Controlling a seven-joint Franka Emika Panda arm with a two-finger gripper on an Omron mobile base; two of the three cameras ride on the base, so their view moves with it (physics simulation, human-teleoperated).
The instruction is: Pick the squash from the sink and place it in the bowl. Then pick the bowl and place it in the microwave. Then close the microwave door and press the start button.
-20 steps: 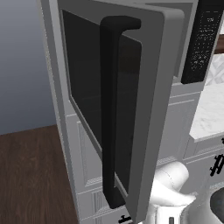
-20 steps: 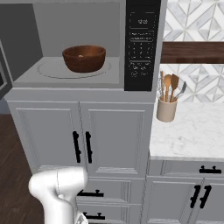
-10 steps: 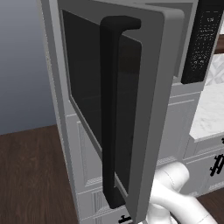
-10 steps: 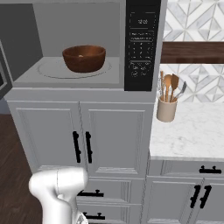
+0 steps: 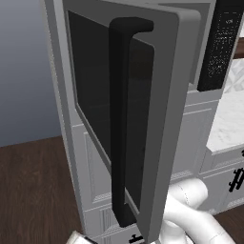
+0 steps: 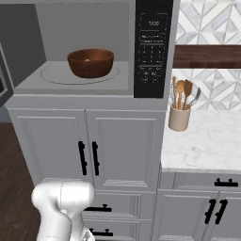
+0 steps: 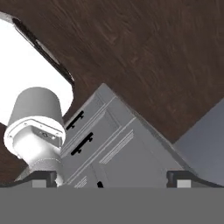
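The white arm (image 5: 190, 214) has swung slightly across the lower cabinets (image 6: 117, 141).

A reddish-brown bowl (image 6: 90, 63) is seen in the grey microwave (image 6: 70, 84); at 3 o'clock, white marble veining is shown on the counter (image 6: 207, 141). The microwave door (image 5: 169, 95) is framed in grey around dark glass.

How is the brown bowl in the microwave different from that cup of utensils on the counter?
The bowl is wide, low and dark reddish-brown; the utensil cup is narrow, tall and pale beige. The bowl sits inside the open microwave; the cup stands lower, on the marble counter. Wooden utensils stick out of the cup; none stick out of the bowl. Both stand upright.
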